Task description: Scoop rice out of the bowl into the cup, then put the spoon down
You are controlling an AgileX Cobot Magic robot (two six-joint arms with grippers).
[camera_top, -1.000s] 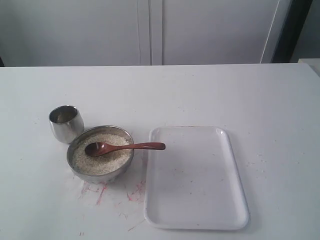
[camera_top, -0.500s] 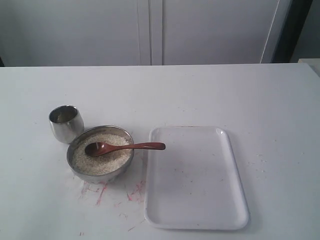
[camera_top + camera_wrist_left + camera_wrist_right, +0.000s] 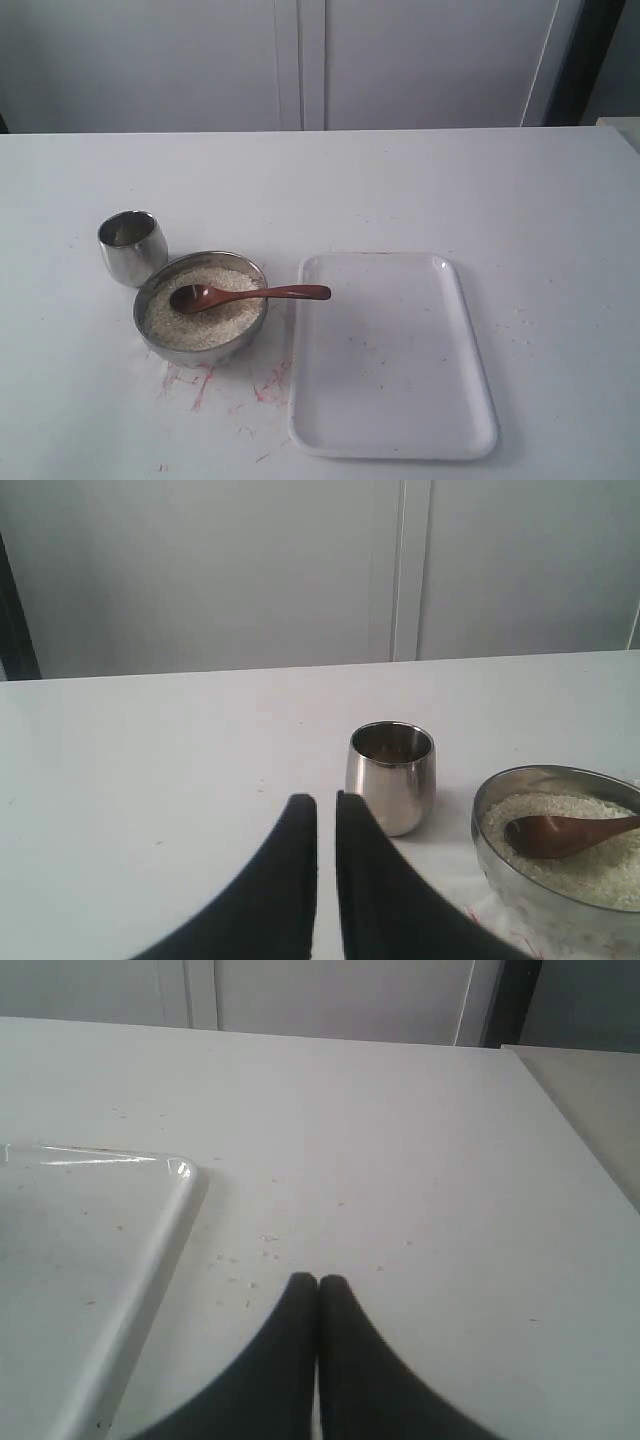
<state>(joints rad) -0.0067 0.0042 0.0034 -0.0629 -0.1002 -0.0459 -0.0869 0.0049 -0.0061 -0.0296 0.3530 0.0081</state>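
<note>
The steel bowl (image 3: 150, 288) sits left of the table's middle, filled with rice (image 3: 215, 322). Across the grains lies the wooden spoon (image 3: 262, 293), its handle sticking out over the rim towards the tray. The steel cup (image 3: 132, 247) stands upright just behind and left of the bowl. Neither gripper shows in the exterior view. In the left wrist view my left gripper (image 3: 326, 800) hovers short of the cup (image 3: 391, 776), fingers nearly together with a thin slit and nothing between them; the bowl (image 3: 487, 832) and spoon (image 3: 560, 835) lie beside it. My right gripper (image 3: 318, 1280) is shut and empty over bare table.
A white rectangular tray (image 3: 400, 400) lies right of the bowl, its corner (image 3: 160, 1230) beside my right gripper. Red scribble marks (image 3: 200, 385) and stray grains dot the tabletop. White cabinet doors stand behind the table's far edge.
</note>
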